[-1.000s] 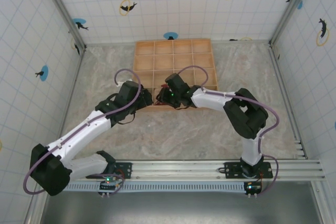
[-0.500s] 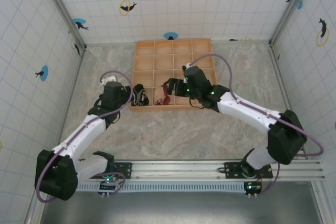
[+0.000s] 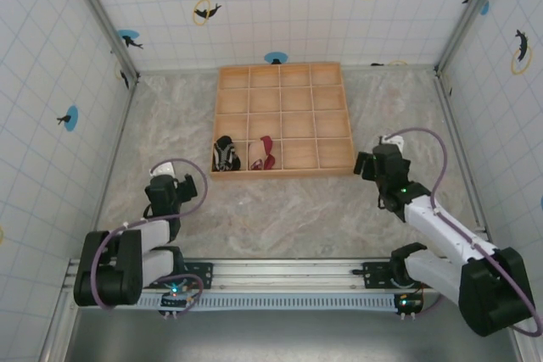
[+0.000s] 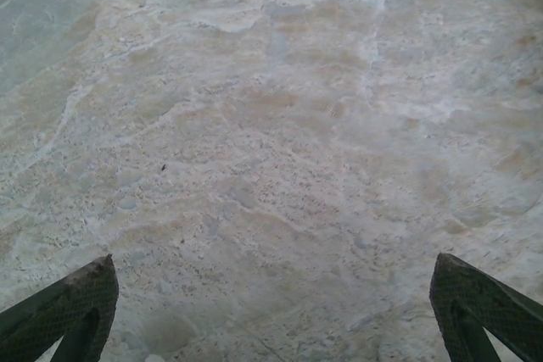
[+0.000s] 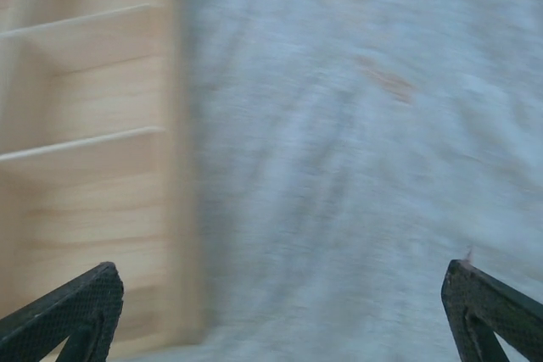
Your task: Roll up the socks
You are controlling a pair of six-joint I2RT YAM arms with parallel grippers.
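Two socks lie bundled in the front row of the wooden tray (image 3: 284,82). The black-and-white striped sock (image 3: 224,155) fills the front-left compartment. The tan and red sock (image 3: 266,153) lies in the compartment to its right. My left gripper (image 3: 164,195) hangs low over the bare table just left of the tray's front-left corner. In the left wrist view this left gripper (image 4: 271,298) is open over bare marbled table. My right gripper (image 3: 367,164) sits just right of the tray's front-right corner. The right gripper (image 5: 280,303) is open and holds nothing, with the tray's side wall (image 5: 182,167) at the left.
The tray holds several other compartments with nothing in them. Tiled walls close in the table on the left, back and right. A metal rail (image 3: 339,273) with both arm bases runs along the near edge.
Both arms have pulled back from the tray's front row toward their bases. The right gripper has opened. The two socks stay in the tray.
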